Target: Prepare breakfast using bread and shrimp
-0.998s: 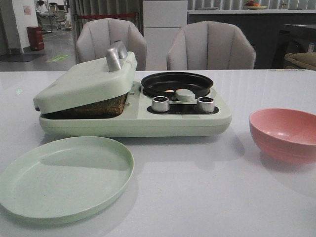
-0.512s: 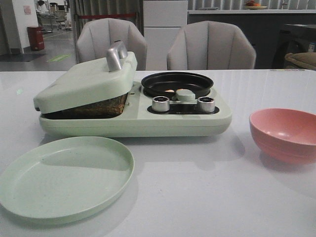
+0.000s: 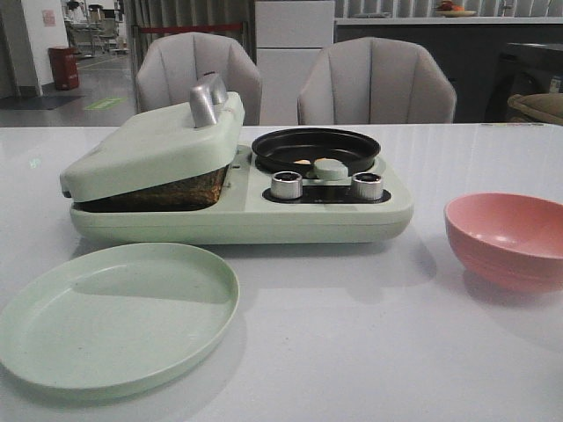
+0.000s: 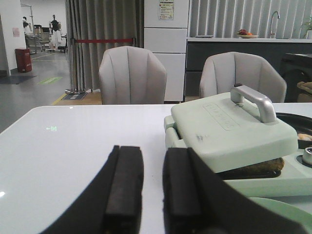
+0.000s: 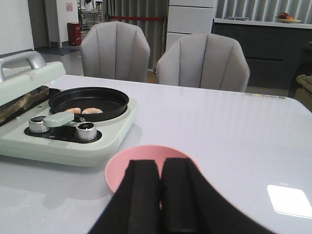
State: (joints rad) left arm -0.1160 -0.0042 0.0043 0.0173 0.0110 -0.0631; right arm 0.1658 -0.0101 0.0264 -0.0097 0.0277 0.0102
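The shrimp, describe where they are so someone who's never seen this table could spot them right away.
Find the pale green breakfast maker in the middle of the white table. On its right half, behind two silver knobs, sits a round black pan. The shrimp are the small pale orange pieces lying inside that pan, unlike the dark-crusted bread pressed under the lid on the left half.

The front view is dim and greyish; the wrist views are brighter. The glossy surface (image 5: 234, 126) shows a glare patch at 4 o'clock; shadows are soft.
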